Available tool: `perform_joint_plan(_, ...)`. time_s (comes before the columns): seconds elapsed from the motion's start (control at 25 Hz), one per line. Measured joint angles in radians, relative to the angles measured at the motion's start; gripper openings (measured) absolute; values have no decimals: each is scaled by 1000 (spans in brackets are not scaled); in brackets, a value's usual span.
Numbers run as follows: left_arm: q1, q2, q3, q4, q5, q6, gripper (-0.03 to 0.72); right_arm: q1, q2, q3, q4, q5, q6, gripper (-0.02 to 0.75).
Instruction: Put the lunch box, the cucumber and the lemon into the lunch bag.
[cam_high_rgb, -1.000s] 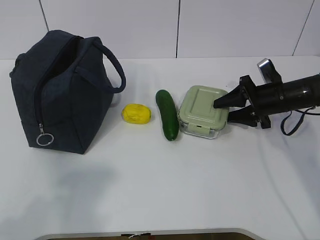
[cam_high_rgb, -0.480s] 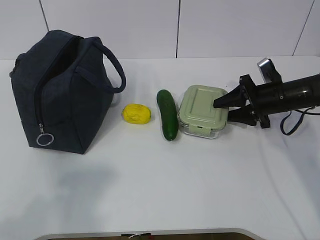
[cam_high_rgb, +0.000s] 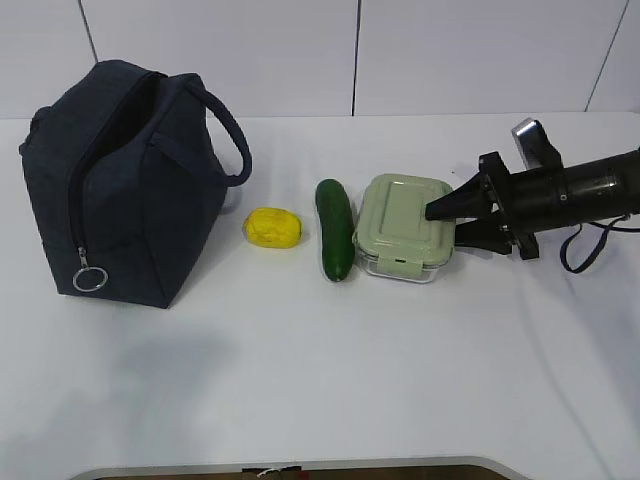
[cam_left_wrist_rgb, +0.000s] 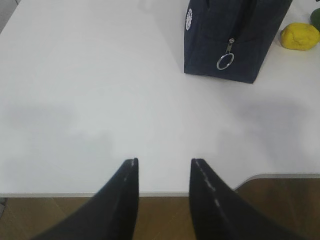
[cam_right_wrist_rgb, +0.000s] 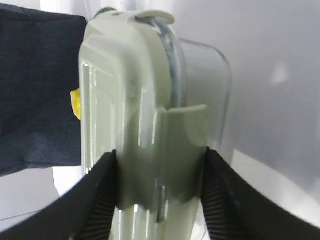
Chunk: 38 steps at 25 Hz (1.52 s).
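We read no writing. Lunch bag (cam_high_rgb: 125, 185) gapes, interior dark; right gripper (cam_right_wrist_rgb: 159, 192) clamps the lunch box (cam_high_rgb: 403, 225) beside the cucumber (cam_high_rgb: 334, 241). Left gripper (cam_left_wrist_rgb: 162, 167) stands apart, empty.

Bright, even light is flooding all three views, washing the white table (cam_high_rgb: 300, 380) nearly flat. Soft, diffuse shadows are falling in front of the lunch bag (cam_high_rgb: 120, 190) and showing as faint grey patches on the tabletop in the left wrist view. The exterior view is staying reasonably sharp. In the right wrist view the lunch box (cam_right_wrist_rgb: 135, 115) is sitting very close, looking soft and slightly blurred, with glare streaking its glass wall.
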Motion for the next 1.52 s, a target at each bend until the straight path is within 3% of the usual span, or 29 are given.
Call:
perform_joint_plan(0.64,0,0,0,0,0,0,242,0,-5,0,-24,61,21,377)
perform_joint_plan(1.24,0,0,0,-9,0,0,242,0,-208,0,-34,79,95,377)
perform_joint_plan(1.52,0,0,0,-88,-8,0,242,31,-284,0,-50,88,150,377)
